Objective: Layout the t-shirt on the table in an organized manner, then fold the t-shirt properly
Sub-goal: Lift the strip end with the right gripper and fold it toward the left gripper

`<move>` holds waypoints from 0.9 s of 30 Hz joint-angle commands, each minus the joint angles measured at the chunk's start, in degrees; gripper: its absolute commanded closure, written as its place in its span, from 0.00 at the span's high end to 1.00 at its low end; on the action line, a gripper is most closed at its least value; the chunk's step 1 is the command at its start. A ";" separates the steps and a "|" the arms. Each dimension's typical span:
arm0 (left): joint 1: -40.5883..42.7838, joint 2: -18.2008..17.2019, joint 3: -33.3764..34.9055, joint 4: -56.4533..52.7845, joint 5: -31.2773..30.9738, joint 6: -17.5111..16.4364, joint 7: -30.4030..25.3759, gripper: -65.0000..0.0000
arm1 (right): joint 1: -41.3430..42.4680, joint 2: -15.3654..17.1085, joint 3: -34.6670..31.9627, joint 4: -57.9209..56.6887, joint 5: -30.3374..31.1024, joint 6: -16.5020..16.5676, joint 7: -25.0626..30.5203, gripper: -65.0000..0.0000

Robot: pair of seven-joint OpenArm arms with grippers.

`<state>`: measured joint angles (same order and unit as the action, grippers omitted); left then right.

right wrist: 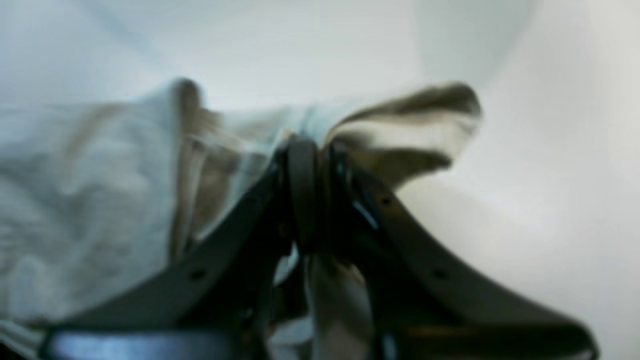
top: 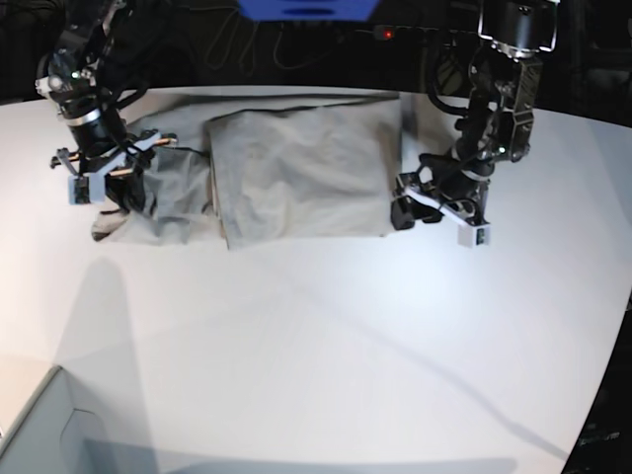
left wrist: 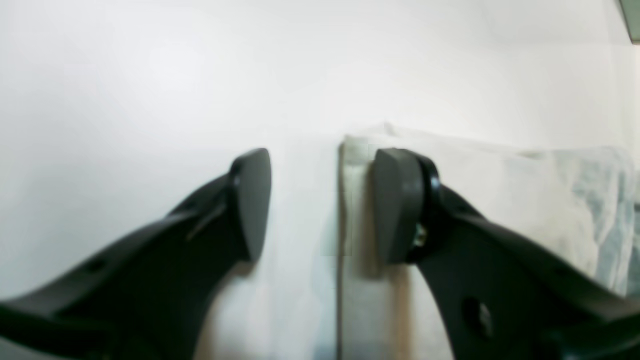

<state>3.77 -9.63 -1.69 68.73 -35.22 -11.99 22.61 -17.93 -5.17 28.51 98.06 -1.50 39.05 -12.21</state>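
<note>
- A pale grey box corner [top: 44, 430] sits at the near left edge of the base view, beside the broad bare stretch of the white desk [top: 326, 346].
- Farther back, the t-shirt [top: 296, 168] lies on the desk, its main body spread as a roughly rectangular grey panel, with a rumpled part bunched at the side towards the right arm.
- The left hand [left wrist: 320, 205] is low at the shirt's straight edge on the other side; its two dark fingers stand apart, one over bare desk, the other over the cloth, with the folded edge running between them. This hand grips nothing.
- The right hand [right wrist: 312, 195] is at the bunched end, its fingers pressed together and clamped on a gathered fold of the t-shirt, which puckers up on both sides of the fingertips.
- Behind the desk the background is dark, with cables and a blue object [top: 306, 8] at the top edge.
</note>
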 commanded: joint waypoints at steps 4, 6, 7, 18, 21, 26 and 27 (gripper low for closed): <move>-1.44 -0.26 -0.02 0.68 -0.16 -0.19 -0.33 0.50 | -3.82 0.29 -8.07 6.77 1.19 0.95 1.97 0.00; -1.53 -0.26 -0.02 0.68 -0.16 -0.19 -0.33 0.50 | -4.88 0.29 -12.29 8.18 1.10 0.95 1.97 0.00; -1.62 -0.26 -0.02 0.68 -0.16 -0.19 -0.33 0.50 | -5.23 0.38 -14.49 8.80 1.10 0.95 1.97 0.00; -1.62 -0.26 -0.02 0.68 -0.16 -0.19 -0.24 0.50 | -2.95 0.29 -35.24 6.95 -11.12 0.95 1.97 0.00; -1.53 -0.26 -0.02 0.68 -0.16 -0.19 -0.24 0.50 | -1.01 -0.33 -39.02 4.84 -14.02 0.95 1.97 0.00; -1.44 -0.88 -0.02 0.77 -0.60 -0.19 -0.24 0.50 | 3.38 -0.50 -43.50 0.71 -15.95 0.95 1.97 0.00; -1.35 -0.88 -0.37 1.20 -0.60 -0.19 -0.24 0.50 | 4.00 -0.50 -43.94 0.00 -15.95 0.95 1.97 0.00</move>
<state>3.01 -10.04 -1.83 68.77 -35.22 -11.79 23.29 -14.15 -5.34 -15.38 97.14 -18.24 39.16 -11.88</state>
